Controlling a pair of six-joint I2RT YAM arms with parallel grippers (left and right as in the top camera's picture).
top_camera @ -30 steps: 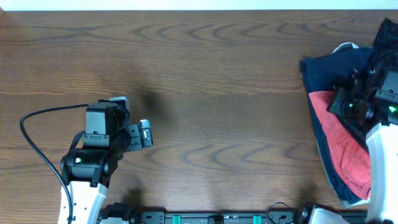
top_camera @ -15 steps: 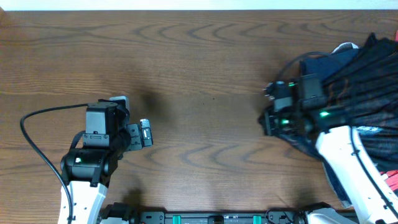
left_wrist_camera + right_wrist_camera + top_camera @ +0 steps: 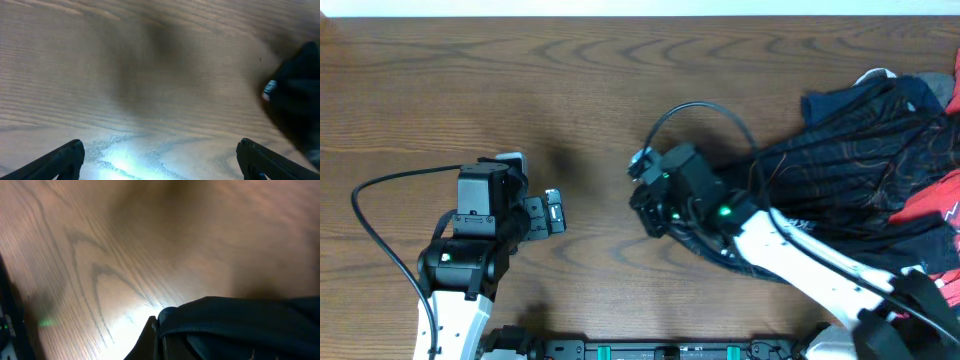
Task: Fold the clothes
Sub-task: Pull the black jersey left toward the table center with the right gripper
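Observation:
The black jersey [image 3: 860,170] with fine wavy lines is stretched from the right side of the table toward the middle. My right gripper [image 3: 655,215] is shut on its edge near the table's centre; the right wrist view shows the dark cloth fold [image 3: 235,320] pinched in the right gripper [image 3: 159,330] just above the wood. Red-and-navy garments [image 3: 930,205] lie at the far right, partly under the jersey. My left gripper [image 3: 552,213] is open and empty at the left, over bare wood; its fingertips show in the left wrist view [image 3: 160,160].
A black cable [image 3: 380,190] loops off the left arm. A cable arcs over the right wrist [image 3: 695,110]. The arms' base rail [image 3: 670,350] runs along the front edge. The brown wooden table [image 3: 620,90] stretches between the arms.
My right gripper has travelled from the pile at the far right to the table's centre, dragging the black jersey out leftward. The left arm has not moved.

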